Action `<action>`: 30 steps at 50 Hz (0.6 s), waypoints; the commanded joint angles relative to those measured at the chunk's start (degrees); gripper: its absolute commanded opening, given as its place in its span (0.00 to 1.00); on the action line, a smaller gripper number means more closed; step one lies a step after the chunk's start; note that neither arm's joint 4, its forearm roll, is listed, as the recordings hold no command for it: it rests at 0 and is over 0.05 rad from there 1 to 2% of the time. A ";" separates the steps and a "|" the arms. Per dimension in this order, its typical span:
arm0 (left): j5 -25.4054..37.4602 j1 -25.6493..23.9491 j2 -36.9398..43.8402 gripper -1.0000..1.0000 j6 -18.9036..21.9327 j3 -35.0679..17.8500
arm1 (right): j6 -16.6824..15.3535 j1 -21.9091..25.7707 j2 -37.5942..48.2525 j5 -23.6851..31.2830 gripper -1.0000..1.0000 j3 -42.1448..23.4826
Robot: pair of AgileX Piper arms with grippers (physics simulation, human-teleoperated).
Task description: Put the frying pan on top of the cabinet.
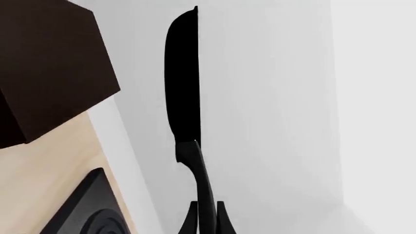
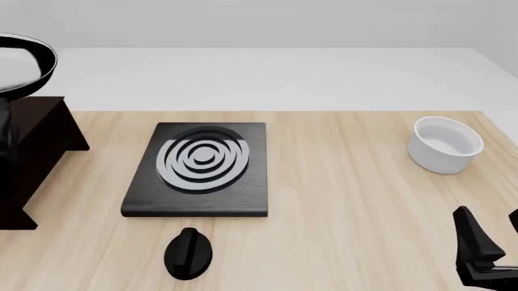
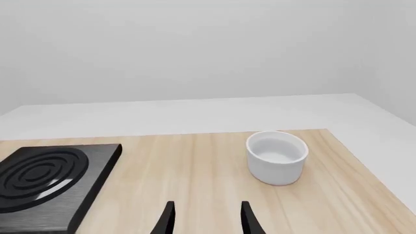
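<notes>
The frying pan [image 1: 182, 78] shows edge-on in the left wrist view, lifted off the table. My left gripper [image 1: 205, 218] is shut on its thin black handle [image 1: 201, 180]. From the front, the frying pan [image 2: 23, 60] hangs at the far left, just above the dark brown cabinet [image 2: 36, 151], with its pale grey inside showing. The left gripper itself is cut off by the front view's left edge. The cabinet [image 1: 46, 68] lies beside the pan in the left wrist view. My right gripper [image 2: 491, 236] stands open and empty at the near right of the table.
A flat black stove slab [image 2: 202, 167] with white rings lies mid-table, right of the cabinet. A small black round knob [image 2: 188, 253] sits in front of it. A white bowl [image 2: 445, 144] stands at the far right, ahead of the right gripper [image 3: 204, 217].
</notes>
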 commanded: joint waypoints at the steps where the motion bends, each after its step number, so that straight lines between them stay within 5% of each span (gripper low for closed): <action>1: -4.38 2.56 1.17 0.00 -1.65 1.03 | -0.04 0.02 0.20 -0.13 1.00 0.01; 30: -11.53 5.71 7.80 0.00 -2.85 3.54 | 0.19 0.00 1.15 -0.85 1.00 -0.04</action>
